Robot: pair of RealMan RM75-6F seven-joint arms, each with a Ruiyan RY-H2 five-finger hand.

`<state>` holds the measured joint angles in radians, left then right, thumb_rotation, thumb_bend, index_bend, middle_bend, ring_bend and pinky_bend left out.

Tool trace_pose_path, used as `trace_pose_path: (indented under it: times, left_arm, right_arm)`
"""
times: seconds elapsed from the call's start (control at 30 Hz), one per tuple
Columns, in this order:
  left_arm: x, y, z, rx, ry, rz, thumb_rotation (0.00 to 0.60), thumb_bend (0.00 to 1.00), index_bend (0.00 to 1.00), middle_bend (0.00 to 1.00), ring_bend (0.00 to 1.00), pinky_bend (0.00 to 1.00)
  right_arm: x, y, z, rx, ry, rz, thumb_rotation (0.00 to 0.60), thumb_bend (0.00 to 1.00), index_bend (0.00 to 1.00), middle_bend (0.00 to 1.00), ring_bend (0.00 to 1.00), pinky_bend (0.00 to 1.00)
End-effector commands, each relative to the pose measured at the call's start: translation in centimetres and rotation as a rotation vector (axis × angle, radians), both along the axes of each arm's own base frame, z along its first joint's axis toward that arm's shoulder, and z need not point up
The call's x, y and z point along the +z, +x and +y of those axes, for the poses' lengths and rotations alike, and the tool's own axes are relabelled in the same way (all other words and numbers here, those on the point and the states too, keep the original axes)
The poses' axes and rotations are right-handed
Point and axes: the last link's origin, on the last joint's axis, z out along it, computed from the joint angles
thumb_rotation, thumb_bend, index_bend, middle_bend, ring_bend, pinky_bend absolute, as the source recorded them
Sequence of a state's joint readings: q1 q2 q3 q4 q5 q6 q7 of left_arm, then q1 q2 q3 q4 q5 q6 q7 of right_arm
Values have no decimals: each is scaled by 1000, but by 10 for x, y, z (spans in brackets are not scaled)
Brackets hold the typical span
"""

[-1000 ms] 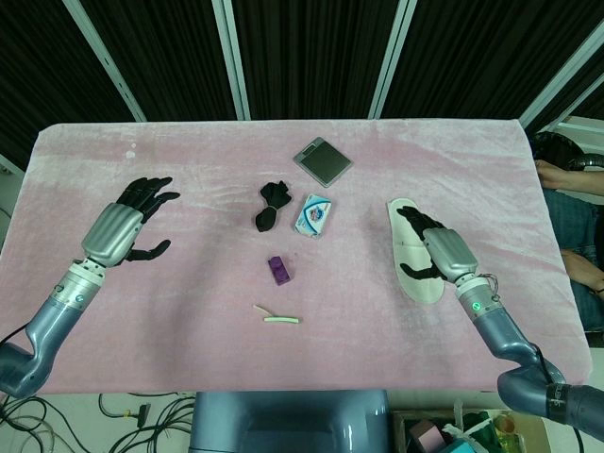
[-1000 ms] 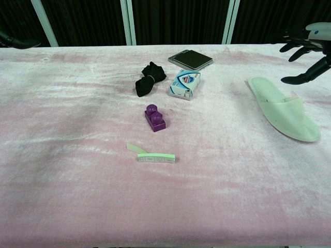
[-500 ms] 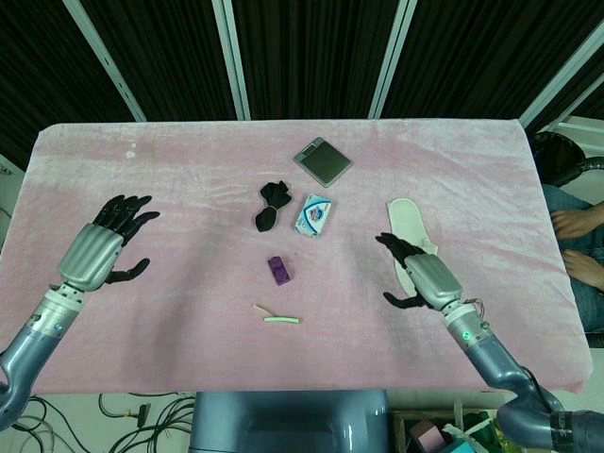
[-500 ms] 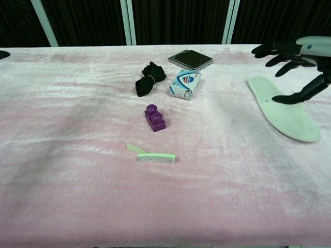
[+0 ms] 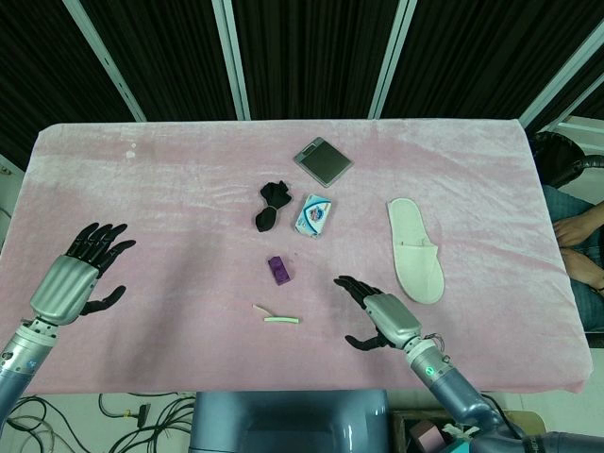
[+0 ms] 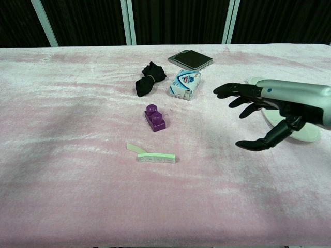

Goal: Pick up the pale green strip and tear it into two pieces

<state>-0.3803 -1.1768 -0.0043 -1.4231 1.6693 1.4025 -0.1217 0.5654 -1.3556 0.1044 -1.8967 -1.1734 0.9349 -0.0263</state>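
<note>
**A:** What is on the far left?

**B:** The left hand [image 5: 77,280]. It is far left of the purple brick [image 5: 278,270], over the pink table [image 5: 170,198]. Its fingers are spread wide and it holds nothing. The chest view does not show it at all, and its arm runs off the bottom corner of the head view.

**A:** Where is the pale green strip [image 6: 156,157]?

**B:** It lies flat on the table, a little in front of the purple brick, toward the robot. No hand touches it. A small paler bit [image 6: 136,148] sits at its left end. I cannot tell if that bit is joined to it.

**A:** What is behind the brick?

**B:** A black bundle [image 5: 271,205], too dark to tell what it is. Beside that is a small blue and white packet [image 5: 314,215]; its words are too small to read. Further back is a flat grey case [image 5: 322,161].

**A:** And to the right?

**B:** The right hand [image 6: 269,114]. It is right of the brick and off the table, fingers apart, thumb low, holding nothing. In the chest view it hides most of the white slipper [image 5: 414,249], and its arm is cut off at the edge.
</note>
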Motion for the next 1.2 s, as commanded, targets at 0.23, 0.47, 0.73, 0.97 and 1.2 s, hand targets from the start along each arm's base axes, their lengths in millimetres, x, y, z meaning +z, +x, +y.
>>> trace_pose_path:
  times: [0.23,0.47,0.73,0.97,1.2]
  left_arm:
    - [2,-8,-1,17,21,-4,600,311,156,20,0,0]
    - [1,-11,-4,20,16,2,600,311,156,20,0,0]
    - [1,-11,-7,12,19,5,600,311,156,20,0,0]
    - [2,-14,-7,20,22,4,600,311,156,20,0,0]
    - [1,-15,-11,7,36,15,600,310,157,20,0,0]
  right_arm:
    - [-30,26,16,-8,16,-52,600,249,91,18,75,157]
    - [-53,37,11,4,-9,-11,600,249,142,18,75,157]
    - [-77,41,5,6,-26,50,600,260,216,18,74,148]
    - [-95,50,3,-17,-8,54,600,276,252,18,75,148]
    - [-110,56,-1,-51,-20,74,600,292,318,18,75,148]
